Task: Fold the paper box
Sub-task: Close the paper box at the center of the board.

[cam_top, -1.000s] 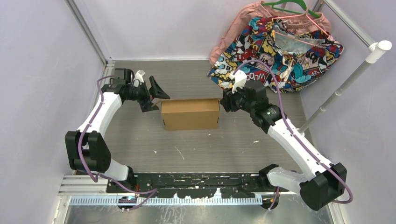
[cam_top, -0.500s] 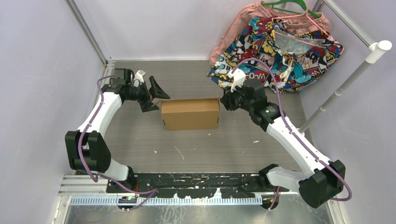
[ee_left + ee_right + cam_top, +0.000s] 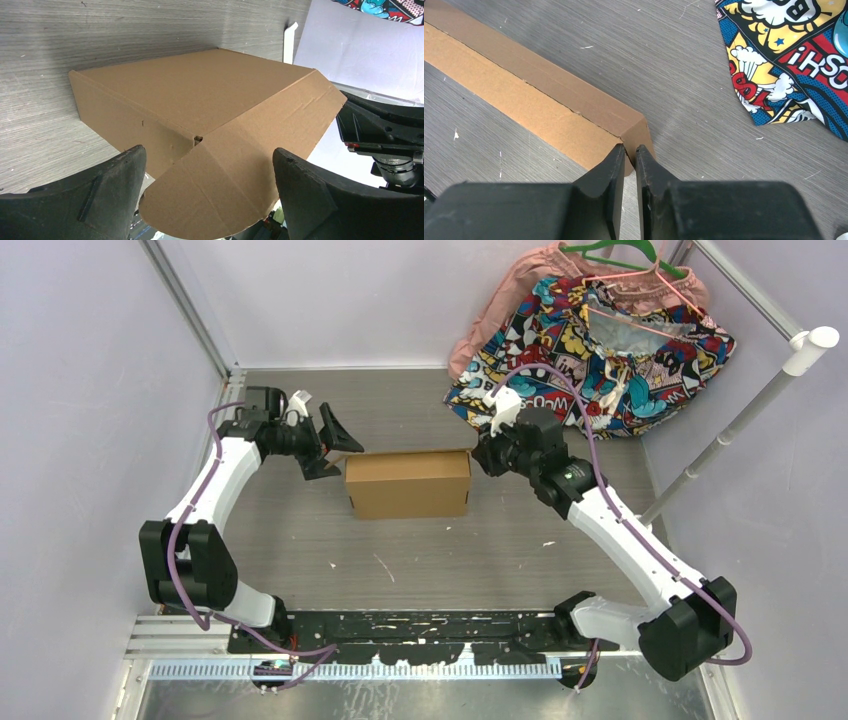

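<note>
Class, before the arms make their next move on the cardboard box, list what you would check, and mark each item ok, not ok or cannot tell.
1. Open left gripper: ok, its fingers are spread either side of the end flap.
2. Tucked end flap: not ok, it sticks out from the paper box.
3. Shut right gripper: ok, its fingers are nearly together.
4. Contact of those fingers with the box corner: cannot tell.
5. Distance to the comic-print cloth: ok, it lies apart from the box.
</note>
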Robot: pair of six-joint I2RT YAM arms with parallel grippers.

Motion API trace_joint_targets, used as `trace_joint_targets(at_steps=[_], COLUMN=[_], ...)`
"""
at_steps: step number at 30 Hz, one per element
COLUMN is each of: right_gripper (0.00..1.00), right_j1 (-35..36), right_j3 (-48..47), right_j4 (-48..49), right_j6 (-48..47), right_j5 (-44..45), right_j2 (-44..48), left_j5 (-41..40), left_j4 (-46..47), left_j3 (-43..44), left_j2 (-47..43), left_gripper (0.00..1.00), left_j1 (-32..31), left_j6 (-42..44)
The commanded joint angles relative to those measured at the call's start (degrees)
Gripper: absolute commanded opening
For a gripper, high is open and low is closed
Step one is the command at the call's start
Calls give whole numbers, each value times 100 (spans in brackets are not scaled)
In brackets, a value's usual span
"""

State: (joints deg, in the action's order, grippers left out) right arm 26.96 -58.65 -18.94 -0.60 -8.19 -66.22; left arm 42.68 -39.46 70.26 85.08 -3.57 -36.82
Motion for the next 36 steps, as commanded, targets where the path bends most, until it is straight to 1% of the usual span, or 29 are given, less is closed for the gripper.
trace_joint_targets(at_steps=[1,3,5,8,13,16,21,23,24,31,36], right_gripper=[19,17,17,16,16,15,11,3,2,2,2], right_j1=[48,61,68,68,79,81,81,81,81,95,106], right_j3=[-311,-321,-330,-331,-329,-340,-364,-387,-398,-418,-410], right_j4=[100,80,67,54,44,33,12,0,-12,-39,-46], right_j6=[-80,-87,-98,-100,-96,-89,-81,-76,-72,-63,-46], right_j5=[119,144,159,185,220,220,226,246,247,265,280], right_j2=[-5,5,4,8,12,8,2,-13,-12,-12,-18], left_j5=[158,126,51,-65,-268,-327,-356,-372,-377,-472,-778], left_j4=[103,59,-14,-99,-304,-366,-417,-435,-444,-539,-625], left_j3=[164,171,196,214,276,293,326,343,352,426,489], left_j2=[-37,-51,-68,-104,-147,-184,-234,-257,-266,-361,-590], left_gripper=[97,96,95,91,77,73,73,73,73,73,61], left_j1=[52,57,57,66,110,124,143,150,152,153,160], left_j6=[52,75,114,151,256,277,297,301,300,326,386])
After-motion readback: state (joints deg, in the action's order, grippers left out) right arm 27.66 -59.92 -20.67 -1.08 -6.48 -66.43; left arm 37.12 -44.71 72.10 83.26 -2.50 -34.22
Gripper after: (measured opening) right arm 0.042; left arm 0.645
